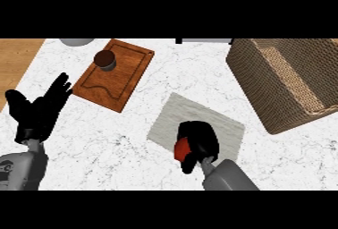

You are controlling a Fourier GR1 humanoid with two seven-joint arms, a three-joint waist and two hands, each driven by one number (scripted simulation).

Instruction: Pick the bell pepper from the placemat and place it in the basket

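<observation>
Right hand (198, 139) apparently curled round red bell pepper (179, 149) on placemat (178, 117).

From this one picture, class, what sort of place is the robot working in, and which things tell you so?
Most likely a kitchen counter: a white marbled worktop, a wooden cutting board with a small brown-lidded jar standing on it, and a grey placemat beside a woven basket.

Grey forearms (228, 176); black hands (40, 109)
</observation>
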